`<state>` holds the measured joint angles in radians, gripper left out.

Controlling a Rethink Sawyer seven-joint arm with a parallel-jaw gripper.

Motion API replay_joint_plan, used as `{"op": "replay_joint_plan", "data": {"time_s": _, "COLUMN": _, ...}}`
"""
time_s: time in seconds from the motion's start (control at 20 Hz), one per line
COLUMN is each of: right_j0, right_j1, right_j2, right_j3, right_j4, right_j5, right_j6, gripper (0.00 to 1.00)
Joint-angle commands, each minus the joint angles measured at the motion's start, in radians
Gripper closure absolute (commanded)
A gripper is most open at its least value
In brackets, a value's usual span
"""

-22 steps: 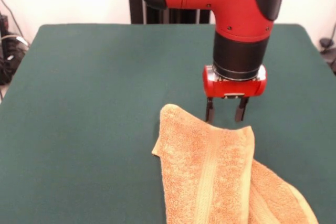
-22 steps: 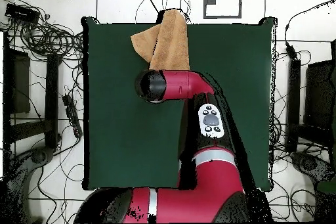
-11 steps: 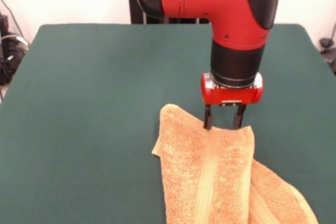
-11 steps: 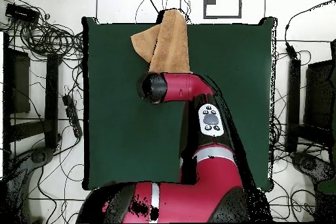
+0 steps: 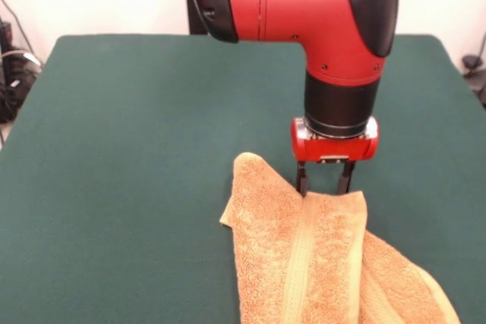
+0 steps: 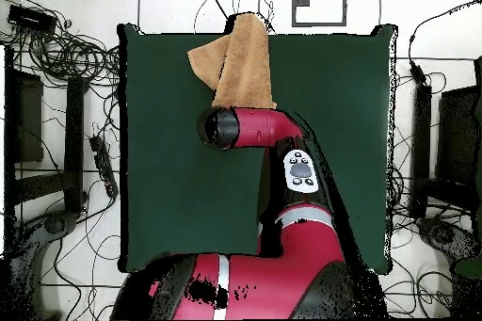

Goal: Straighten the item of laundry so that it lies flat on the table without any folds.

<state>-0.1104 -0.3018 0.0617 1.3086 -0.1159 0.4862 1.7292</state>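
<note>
One towel [image 5: 319, 263] lies folded over itself at the near edge of the table [image 5: 121, 157], right of centre, one layer slanting left. Just behind its far edge, the gripper [image 5: 324, 184] points down, fingers spread and released, tips touching the cloth's rim.

Small orange-tan terry-cloth towel [image 5: 304, 263] with a paler woven band, folded over on itself in two overlapping layers, not flat, laid at one edge of the large dark green cloth-topped table [image 5: 129, 149], partly overhanging that edge in the overhead view [image 6: 237, 58]
</note>
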Motion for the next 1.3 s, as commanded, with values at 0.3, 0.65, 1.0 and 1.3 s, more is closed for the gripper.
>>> {"op": "replay_joint_plan", "data": {"time_s": 0.3, "right_j0": 0.021, "right_j1": 0.101, "right_j2": 0.075, "right_j3": 0.041, "right_j4": 0.037, "right_j5": -0.101, "right_j6": 0.177, "gripper": 0.0}}
{"op": "replay_joint_plan", "data": {"time_s": 0.65, "right_j0": 0.032, "right_j1": 0.106, "right_j2": 0.054, "right_j3": 0.023, "right_j4": 0.039, "right_j5": -0.106, "right_j6": 0.194, "gripper": 1.0}}
{"op": "replay_joint_plan", "data": {"time_s": 1.0, "right_j0": 0.051, "right_j1": 0.104, "right_j2": 0.03, "right_j3": 0.022, "right_j4": 0.041, "right_j5": -0.124, "right_j6": 0.211, "gripper": 1.0}}
{"op": "replay_joint_plan", "data": {"time_s": 1.3, "right_j0": 0.072, "right_j1": 0.089, "right_j2": 0.002, "right_j3": 0.03, "right_j4": 0.052, "right_j5": -0.131, "right_j6": 0.239, "gripper": 1.0}}
